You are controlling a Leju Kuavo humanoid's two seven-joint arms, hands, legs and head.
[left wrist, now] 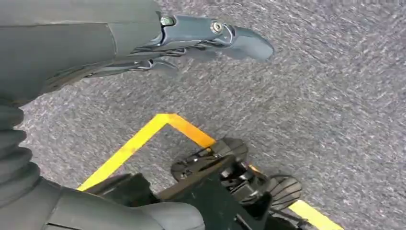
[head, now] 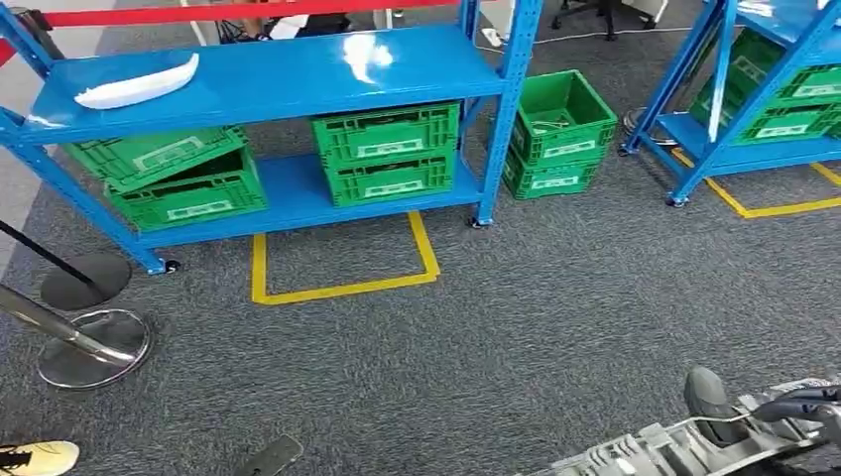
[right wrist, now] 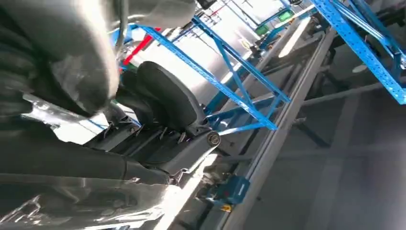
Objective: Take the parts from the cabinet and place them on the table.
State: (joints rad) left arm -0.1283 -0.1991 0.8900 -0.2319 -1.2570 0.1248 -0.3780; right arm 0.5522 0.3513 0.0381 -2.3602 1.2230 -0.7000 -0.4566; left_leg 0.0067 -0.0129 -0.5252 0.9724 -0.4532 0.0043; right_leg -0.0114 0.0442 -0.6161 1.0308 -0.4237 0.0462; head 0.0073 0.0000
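A silver ribbed metal part (head: 662, 451) lies across the bottom right of the head view, and my right hand (head: 764, 412) grips it with the thumb over its top. In the right wrist view the same shiny part (right wrist: 72, 201) runs under my right hand (right wrist: 163, 110). A white curved part (head: 139, 84) rests on the upper shelf of the blue cabinet (head: 288, 74), far off at the upper left. My left hand (left wrist: 191, 40) hangs over the grey carpet with its fingers stretched out, holding nothing.
Green crates (head: 387, 154) fill the cabinet's lower shelf, and two more (head: 557, 134) are stacked on the floor beside it. A second blue rack (head: 754, 109) stands at the right. Stanchion bases (head: 94, 347) and a shoe (head: 40, 458) are at the left. Yellow tape (head: 342, 288) marks the carpet.
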